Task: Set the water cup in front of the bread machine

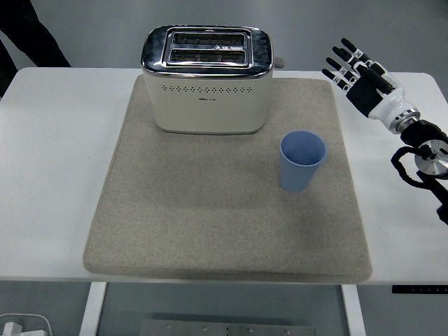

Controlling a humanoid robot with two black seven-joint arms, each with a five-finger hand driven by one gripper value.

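The right robot hand [357,70] hovers at about two o'clock over the desk [56,161], fingers spread and holding nothing, well apart from the blue cup [302,161]. The cup stands upright on the grey mat [210,224], at about four o'clock from the toaster [206,80], off its front right corner and not squarely before it. It looks empty, as do the toaster's slots. Judging by this, grasping and moving the cup are both left to do.
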